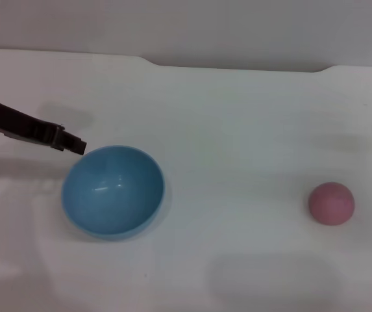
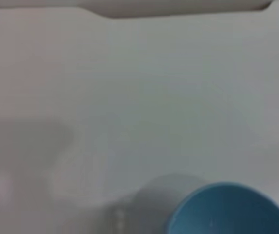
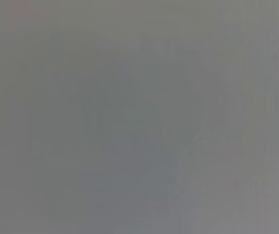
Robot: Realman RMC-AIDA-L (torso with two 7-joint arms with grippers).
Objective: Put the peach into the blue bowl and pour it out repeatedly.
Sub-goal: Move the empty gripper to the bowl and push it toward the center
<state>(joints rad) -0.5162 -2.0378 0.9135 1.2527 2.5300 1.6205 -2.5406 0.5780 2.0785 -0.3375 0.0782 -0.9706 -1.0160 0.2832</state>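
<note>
Presently shown: blue bowl (image 1: 113,190) upright and empty on the white desk (image 1: 237,117); peach (image 1: 331,203) resting on the bare desk well apart from the bowl, on the robot's right of it, touched by nothing. Left gripper (image 1: 76,145) just beside the bowl's far-left rim, reaching in low from the robot's left; fingers close together or shut as far as visible, though not clear enough to tell, and contact with the rim likewise unclear. Left wrist view: only part of the bowl's rim (image 2: 227,207) and bare desk beyond. Right gripper nowhere in view; right wrist view blank grey, nothing to read from it.

Step in hand, as judged: fetching the peach for the bowl, not yet begun.

- Approach to the peach best made from above, centred over the fruit, fingers spread wider than its width before descending.
- Closing to be gentle and symmetric about the middle: a round, matte ball, likely to roll away from an off-centre pinch or a sideways nudge.
- Lift clear of the desk before any travel toward the bowl, and high enough to pass over the near rim.
- Release low over the bowl's centre, not at the edge; a drop from height likely to bounce out or tip a light bowl.
- Left gripper best kept off the bowl's opening during the drop, steadying the rim at most.
</note>
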